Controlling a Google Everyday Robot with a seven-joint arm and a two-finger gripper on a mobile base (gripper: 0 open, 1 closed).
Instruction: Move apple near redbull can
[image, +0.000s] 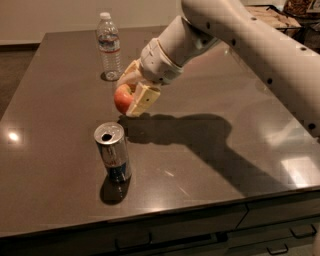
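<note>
The redbull can (113, 152) stands upright near the front left of the dark table (215, 165), silver top with its opening showing. My gripper (131, 96) is shut on the apple (123, 98), a red-orange fruit showing between the cream fingers. It holds the apple just above the table, a short way behind and slightly right of the can. The white arm reaches in from the upper right.
A clear plastic water bottle (109, 47) stands upright at the back, behind the gripper. The table's front edge runs just below the can, with drawers (200, 235) beneath. A black wire basket (272, 15) sits beyond the table at the far right.
</note>
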